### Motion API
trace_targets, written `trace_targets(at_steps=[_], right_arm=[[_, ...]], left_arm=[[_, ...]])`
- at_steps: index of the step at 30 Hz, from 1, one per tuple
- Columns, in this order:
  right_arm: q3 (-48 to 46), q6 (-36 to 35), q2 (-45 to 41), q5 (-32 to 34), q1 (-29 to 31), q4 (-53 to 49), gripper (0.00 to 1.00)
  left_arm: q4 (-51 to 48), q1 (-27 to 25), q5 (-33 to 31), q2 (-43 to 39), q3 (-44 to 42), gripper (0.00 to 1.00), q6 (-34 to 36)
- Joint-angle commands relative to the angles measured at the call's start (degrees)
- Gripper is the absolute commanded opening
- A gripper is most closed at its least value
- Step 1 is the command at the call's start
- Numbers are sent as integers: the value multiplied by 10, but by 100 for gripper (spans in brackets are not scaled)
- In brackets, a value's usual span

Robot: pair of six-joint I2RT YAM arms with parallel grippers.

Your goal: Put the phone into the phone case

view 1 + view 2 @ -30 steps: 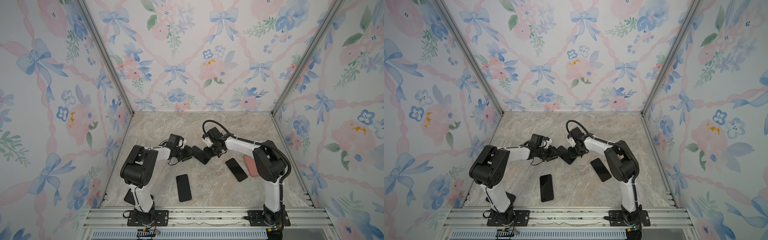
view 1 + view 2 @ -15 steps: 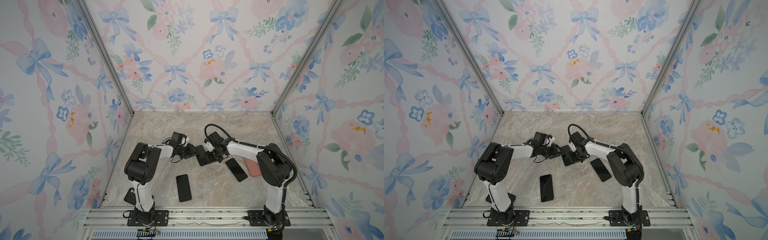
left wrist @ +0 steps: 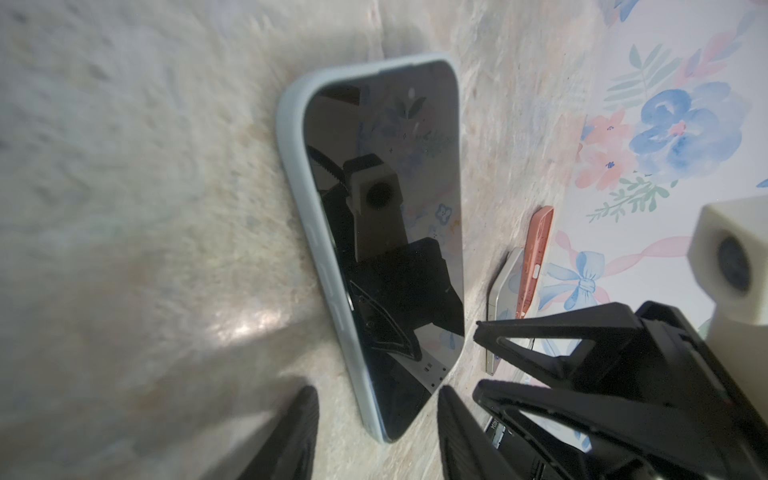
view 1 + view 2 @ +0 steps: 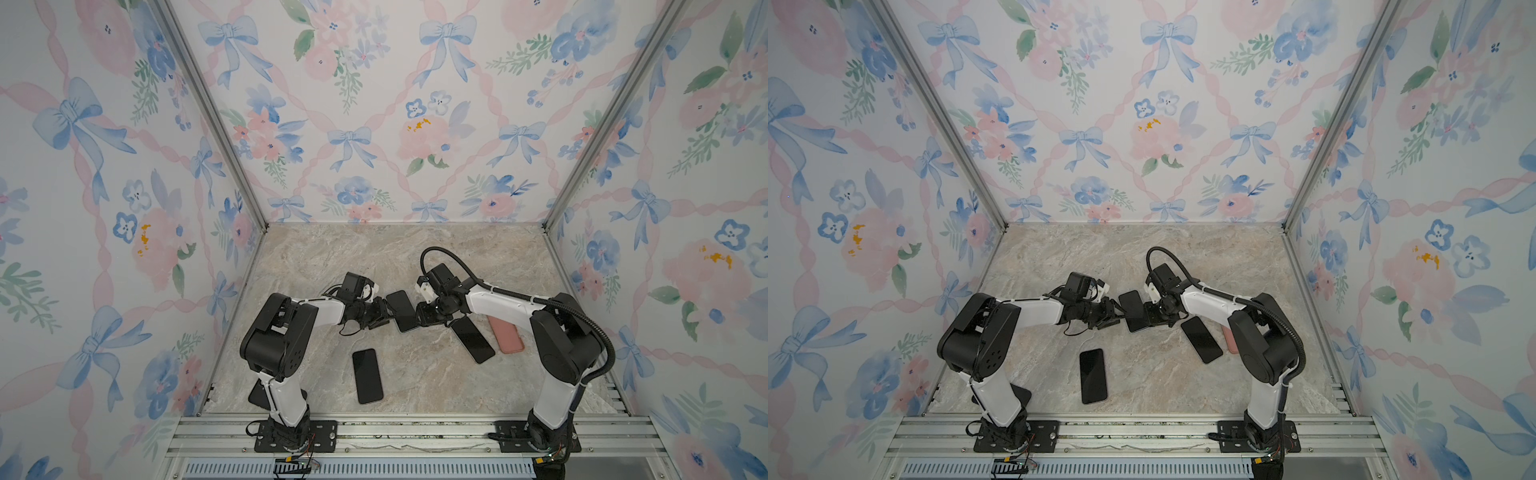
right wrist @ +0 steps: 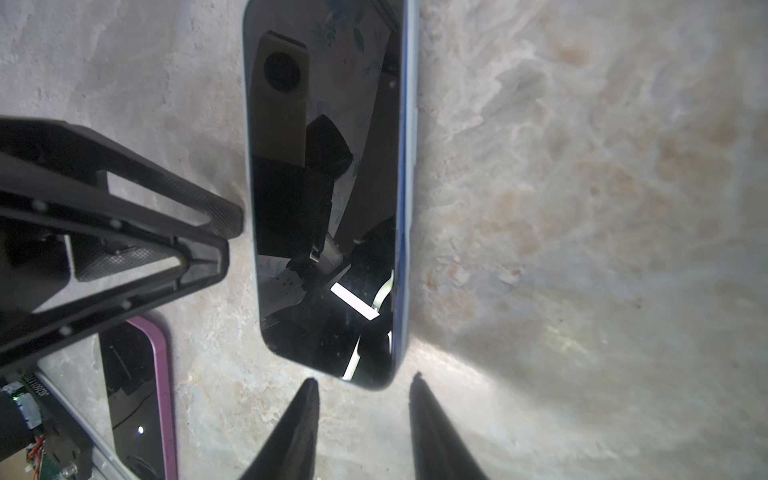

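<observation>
Having narrowed beside the black phone in its pale-blue case [image 4: 401,311], right gripper [image 5: 361,390] stood empty; left gripper [image 3: 376,397] half-open, empty. Seating not yet done.

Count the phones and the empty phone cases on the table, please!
Phones: 3 (blue-cased phone, front phone, right phone)
Empty phone cases: 1 (pink case)
Total: 4
Not counted: a dark thing by the left arm's base, too hidden to tell.
</observation>
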Motion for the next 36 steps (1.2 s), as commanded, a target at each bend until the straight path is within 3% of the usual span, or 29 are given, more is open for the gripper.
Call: trace_targets(at_steps=[1, 7, 36], right_arm=[[-8, -2, 5, -23, -9, 12, 35], [-7, -6, 17, -26, -14, 14, 31], [-18, -21, 35, -19, 3, 5, 23]], left_arm=[[-26, -11, 6, 8, -4, 44, -8], [-27, -13, 5, 18, -6, 36, -6], [-27, -15, 13, 42, 6, 26, 4]])
